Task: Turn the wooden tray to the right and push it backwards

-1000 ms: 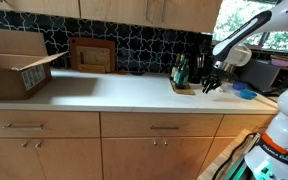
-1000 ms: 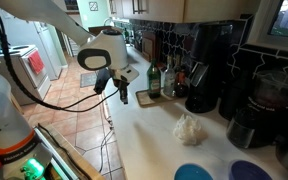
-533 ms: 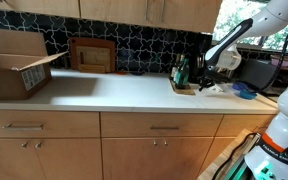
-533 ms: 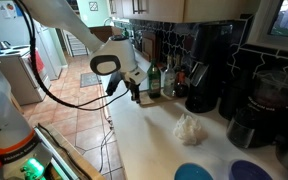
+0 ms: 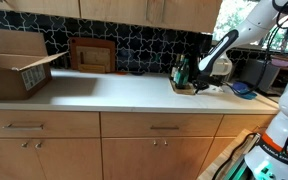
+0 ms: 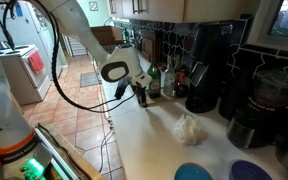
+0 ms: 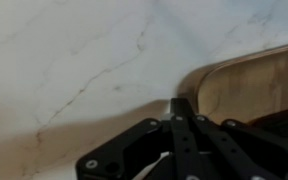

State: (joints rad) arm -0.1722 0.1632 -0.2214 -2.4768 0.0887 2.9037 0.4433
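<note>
Tray (image 7: 256, 82) on the counter (image 5: 114, 92), bottles (image 5: 180, 70) standing on the tray, gripper (image 7: 181, 104) low at the tray's rounded corner, fingers pressed together, tips just beside its rim.

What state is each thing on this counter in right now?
tool: shut, tip beside the tray's rounded corner
wooden tray: flat on the counter, carrying bottles
bottles: upright
cardboard box: open at the top
drawers: closed
</note>
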